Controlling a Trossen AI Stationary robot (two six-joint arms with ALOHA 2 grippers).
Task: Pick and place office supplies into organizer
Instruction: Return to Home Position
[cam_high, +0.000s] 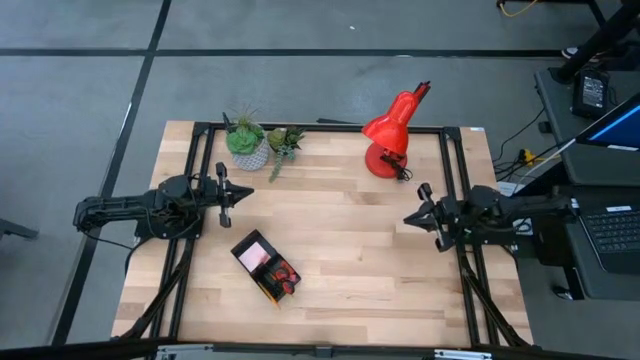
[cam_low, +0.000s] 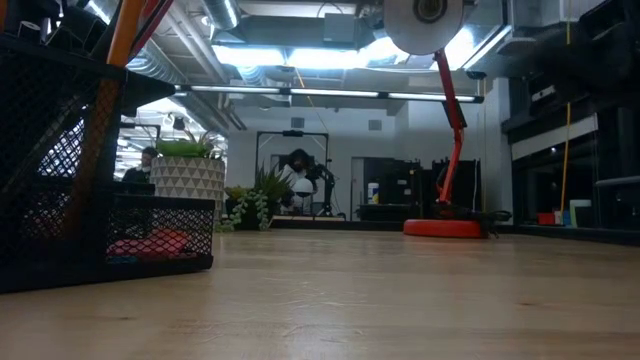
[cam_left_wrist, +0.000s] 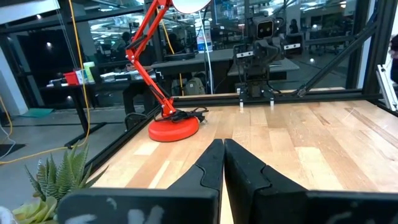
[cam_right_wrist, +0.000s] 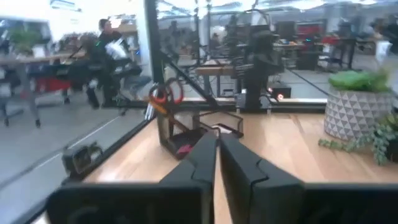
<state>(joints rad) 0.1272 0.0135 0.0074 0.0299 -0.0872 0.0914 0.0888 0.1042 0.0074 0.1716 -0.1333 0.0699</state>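
Table (cam_high: 340, 250): pale wood planks, smooth, ringed by black rails.
Organizer (cam_low: 160, 215): black wire-mesh box, rectangular, set at a slant near the front of the table, left of centre, well apart from both arms.
Contents: flat pink sticky-note pad (cam_high: 254, 252); red loops, probably scissors handles (cam_right_wrist: 165, 93); an orange pencil (cam_low: 108, 110) standing tilted.
Left gripper (cam_left_wrist: 221, 146): at the left edge, dark fingers pressed together, holding nothing.
Right gripper (cam_right_wrist: 217, 140): at the right edge, fingers likewise pressed together, empty.
Lamp (cam_high: 388, 135): glossy red, round base, far side.
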